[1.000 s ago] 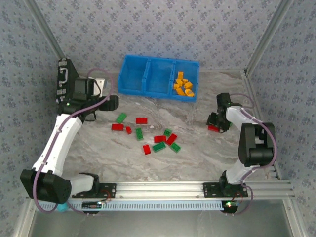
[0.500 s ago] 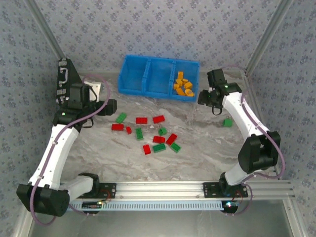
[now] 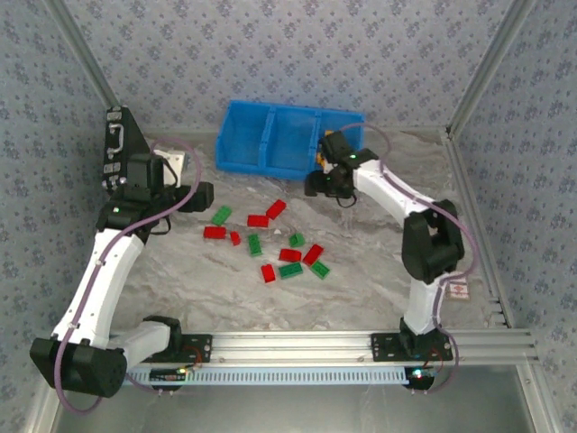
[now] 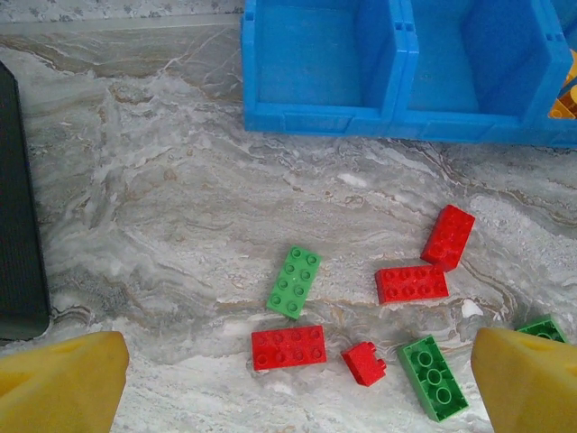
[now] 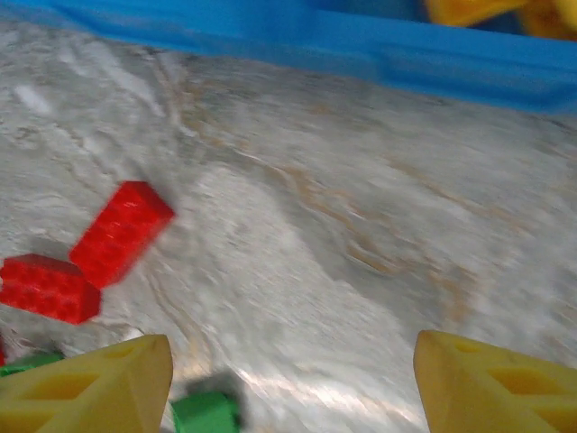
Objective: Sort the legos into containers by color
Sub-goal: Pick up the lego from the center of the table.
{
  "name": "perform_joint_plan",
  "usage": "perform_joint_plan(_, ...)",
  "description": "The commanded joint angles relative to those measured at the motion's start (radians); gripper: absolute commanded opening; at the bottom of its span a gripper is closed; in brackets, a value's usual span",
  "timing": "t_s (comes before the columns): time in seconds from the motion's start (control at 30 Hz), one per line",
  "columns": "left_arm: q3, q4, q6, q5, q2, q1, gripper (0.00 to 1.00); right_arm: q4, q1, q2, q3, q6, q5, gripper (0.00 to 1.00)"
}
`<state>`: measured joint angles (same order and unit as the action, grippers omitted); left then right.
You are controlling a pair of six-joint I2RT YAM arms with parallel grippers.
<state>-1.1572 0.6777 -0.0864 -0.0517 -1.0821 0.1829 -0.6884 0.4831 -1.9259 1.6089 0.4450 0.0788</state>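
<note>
Red and green legos lie scattered mid-table, among them a red brick point(image 3: 276, 209), a green brick point(image 3: 221, 215) and a red brick point(image 4: 288, 347). The blue bin point(image 3: 236, 135) stands at the back; its left compartment point(image 4: 311, 54) and middle compartment point(image 4: 469, 54) show bare floors, and orange legos point(image 4: 563, 99) sit in the right one. My right gripper point(image 3: 323, 183) hovers open just in front of the bin, its yellow fingers point(image 5: 99, 388) wide over bare table, with a red brick point(image 5: 122, 230) to its left. My left gripper point(image 3: 203, 194) is open above the left bricks, fingers point(image 4: 59, 383) apart.
A black case with a silver handle point(image 3: 122, 149) leans at the back left, its edge point(image 4: 18, 225) beside my left gripper. Metal frame posts and patterned walls close in the table. A small label point(image 3: 457, 290) lies at the right. The right arm's elbow point(image 3: 433, 244) stands over the right side.
My right arm swung from the right side leftward to the bin's front. The topmost red brick shifted slightly left and turned. The green brick at the right no longer shows. The left arm barely moved.
</note>
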Motion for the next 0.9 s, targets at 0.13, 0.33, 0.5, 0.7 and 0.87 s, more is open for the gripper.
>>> perform_joint_plan(0.13,0.022,-0.005,-0.004,-0.015,0.069,-0.015,0.98,0.013,0.085,-0.203,0.188,0.227,0.012,0.76)
perform_joint_plan(0.33,0.077,-0.033,-0.013,-0.007,0.138,-0.02,0.98,-0.031,0.116,-0.314,0.252,0.308,0.006,0.77)
perform_joint_plan(0.5,0.126,-0.063,-0.019,-0.005,0.182,-0.02,1.0,-0.041,0.142,-0.38,0.309,0.333,-0.016,0.79)
perform_joint_plan(0.7,0.158,-0.071,0.0,0.037,0.212,-0.001,1.0,-0.071,0.166,-0.463,0.398,0.346,-0.003,0.82)
perform_joint_plan(0.87,0.164,-0.08,0.005,0.047,0.218,0.004,1.0,-0.096,0.173,-0.512,0.426,0.345,0.001,0.79)
